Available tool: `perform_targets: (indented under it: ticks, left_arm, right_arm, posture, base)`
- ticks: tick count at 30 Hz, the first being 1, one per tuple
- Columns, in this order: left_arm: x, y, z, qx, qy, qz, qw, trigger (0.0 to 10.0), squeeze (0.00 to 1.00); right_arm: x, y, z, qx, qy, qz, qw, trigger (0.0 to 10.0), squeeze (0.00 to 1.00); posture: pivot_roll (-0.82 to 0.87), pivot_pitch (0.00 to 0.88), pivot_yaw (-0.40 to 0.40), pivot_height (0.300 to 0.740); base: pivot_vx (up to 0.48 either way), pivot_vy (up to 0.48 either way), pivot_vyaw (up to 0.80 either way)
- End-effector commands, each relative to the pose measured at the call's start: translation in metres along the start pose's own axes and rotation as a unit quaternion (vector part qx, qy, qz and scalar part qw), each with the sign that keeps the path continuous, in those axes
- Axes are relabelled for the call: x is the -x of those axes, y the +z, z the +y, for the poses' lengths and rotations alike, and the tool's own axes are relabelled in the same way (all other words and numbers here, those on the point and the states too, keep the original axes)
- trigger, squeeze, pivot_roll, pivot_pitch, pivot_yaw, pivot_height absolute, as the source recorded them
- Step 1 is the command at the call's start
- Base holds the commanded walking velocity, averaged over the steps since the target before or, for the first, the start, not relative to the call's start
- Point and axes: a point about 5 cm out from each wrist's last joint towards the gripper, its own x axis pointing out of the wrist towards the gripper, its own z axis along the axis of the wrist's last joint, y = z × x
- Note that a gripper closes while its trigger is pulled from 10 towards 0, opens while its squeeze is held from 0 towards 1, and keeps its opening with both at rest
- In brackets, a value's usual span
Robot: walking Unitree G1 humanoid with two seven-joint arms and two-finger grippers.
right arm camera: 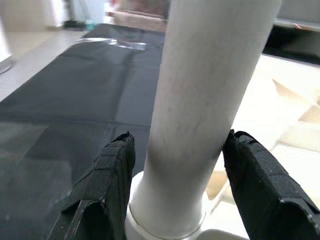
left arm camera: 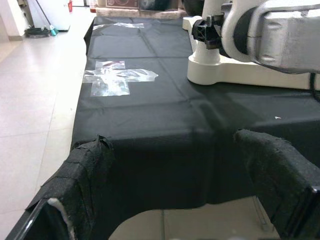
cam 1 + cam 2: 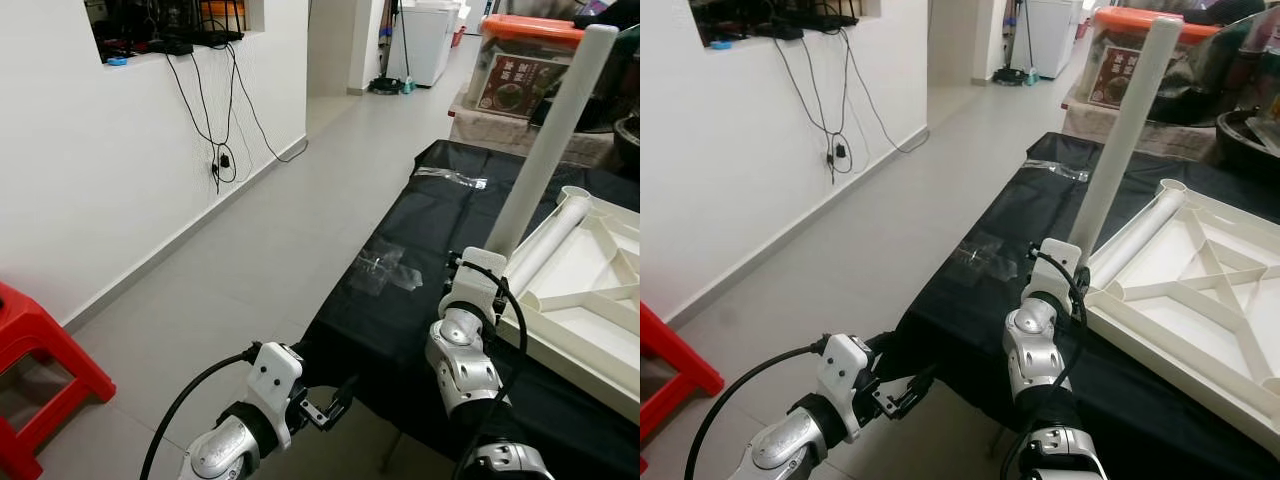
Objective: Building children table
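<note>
Left tool (image 2: 170, 200) spread, idle; right tool (image 1: 172, 180) open around upright table leg (image 3: 550, 130) at inverted tabletop (image 3: 1200, 290) corner.

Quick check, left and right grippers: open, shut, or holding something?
Left gripper: open, holding nothing, by the edge of the black cloth.
Right gripper: open around the upright white table leg.

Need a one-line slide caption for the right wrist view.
Right gripper open around the upright white plastic table leg above the black cloth-covered table.
</note>
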Motion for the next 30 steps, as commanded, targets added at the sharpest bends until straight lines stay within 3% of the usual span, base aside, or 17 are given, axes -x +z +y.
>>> perform_targets:
  ticks: [1,6,7,8,10,12,13,16,22,23,29,30]
  left_arm:
    - [0.001,-0.004,-0.001,0.006,0.001,0.009,1.000,10.0,0.00]
    - [0.001,-0.004,-0.001,0.007,0.001,0.009,1.000,10.0,0.00]
    - [0.001,-0.004,-0.001,0.008,0.001,0.010,1.000,10.0,0.00]
    - [0.001,-0.004,-0.001,0.008,0.001,0.010,1.000,10.0,0.00]
    - [0.000,-0.004,0.000,0.009,-0.001,0.011,1.000,10.0,0.00]
    - [0.000,-0.004,0.000,0.009,-0.001,0.011,1.000,10.0,0.00]
    - [0.000,-0.005,0.000,0.008,0.000,0.011,1.000,10.0,0.00]
    - [0.000,-0.005,0.000,0.008,0.001,0.011,1.000,10.0,0.00]
    - [0.000,-0.005,0.000,0.009,0.001,0.011,1.000,10.0,0.00]
    - [0.000,-0.005,-0.001,0.010,0.000,0.011,1.000,10.0,0.00]
    - [0.000,-0.005,-0.001,0.011,0.000,0.011,1.000,10.0,0.00]
    - [0.000,-0.006,-0.001,0.011,-0.001,0.011,1.000,10.0,0.00]
  right_arm:
    - [0.004,-0.002,0.004,0.010,0.036,0.004,0.999,10.0,0.00]
    - [0.002,-0.008,-0.011,0.017,0.035,0.009,0.999,10.0,0.00]
    - [0.000,-0.011,-0.022,0.023,0.026,0.013,0.999,10.0,0.00]
    - [0.000,-0.011,-0.022,0.023,0.026,0.013,0.999,10.0,0.00]
    - [-0.003,-0.016,-0.038,0.038,0.003,0.021,0.999,10.0,0.00]
    - [0.000,-0.018,-0.038,0.045,0.007,0.025,0.999,10.0,0.00]
    - [0.013,-0.023,-0.029,0.057,0.047,0.029,0.997,10.0,0.00]
    - [0.023,-0.026,-0.023,0.073,0.085,0.013,0.994,10.0,0.00]
    - [0.022,-0.028,-0.028,0.071,0.083,0.017,0.994,10.0,0.00]
    - [0.016,-0.029,-0.037,0.062,0.072,0.027,0.995,10.0,0.00]
    - [0.015,-0.028,-0.039,0.060,0.077,0.029,0.995,10.0,0.00]
    - [0.023,-0.030,-0.030,0.036,0.146,0.031,0.988,10.0,0.00]
  posture:
    - [0.09,0.044,-0.055,0.740]
    - [0.08,0.048,-0.051,0.740]
    - [0.08,0.049,-0.049,0.740]
    - [0.08,0.049,-0.049,0.740]
    - [0.08,0.049,-0.049,0.740]
    - [0.08,0.048,-0.050,0.740]
    - [0.08,0.047,-0.048,0.740]
    - [0.08,0.047,-0.051,0.740]
    - [0.08,0.045,-0.051,0.740]
    - [0.08,0.043,-0.052,0.740]
    - [0.08,0.043,-0.052,0.740]
    - [0.08,0.037,-0.058,0.740]
  base:
    - [0.000,0.000,0.00]
    - [0.000,0.000,0.00]
    - [0.000,0.000,0.00]
    - [0.000,0.000,0.00]
    - [0.000,0.000,0.00]
    - [0.000,0.000,0.00]
    - [0.000,0.000,0.00]
    - [0.000,0.000,0.00]
    - [0.000,0.000,0.00]
    - [0.000,0.000,0.00]
    - [0.000,0.000,0.00]
    - [0.000,0.000,0.00]
